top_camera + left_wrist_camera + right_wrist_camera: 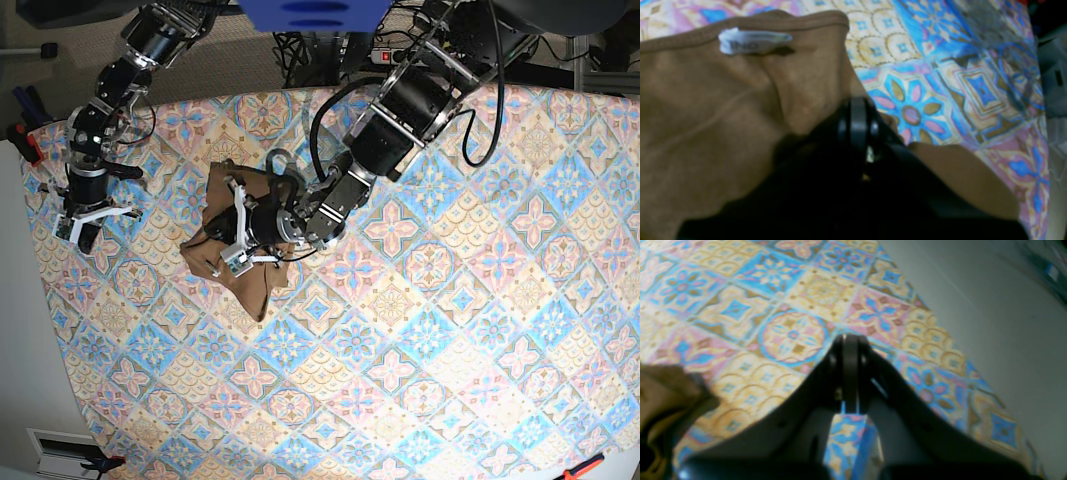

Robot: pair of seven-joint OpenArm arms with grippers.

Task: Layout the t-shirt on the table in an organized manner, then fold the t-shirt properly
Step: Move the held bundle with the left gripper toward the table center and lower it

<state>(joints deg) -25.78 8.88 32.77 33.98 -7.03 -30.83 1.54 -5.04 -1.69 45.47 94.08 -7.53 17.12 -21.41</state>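
The tan-brown t-shirt (240, 262) lies crumpled in a heap on the left half of the table (450, 300). In the left wrist view the t-shirt (706, 116) fills the left side, with its collar hem and a white label (751, 41) showing. My left gripper (858, 111) is shut on a fold of the t-shirt; in the base view it (237, 232) sits on top of the heap. My right gripper (850, 341) is shut and empty above the bare tablecloth (740, 306), near the table's left edge (85, 228). A brown bit of the t-shirt (660, 386) shows at the left.
Grey floor (990, 323) lies beyond the table edge close to the right gripper. Patterned cloth (940, 83) stretches to the right of the shirt. Cables and equipment (340, 45) stand behind the table's far edge.
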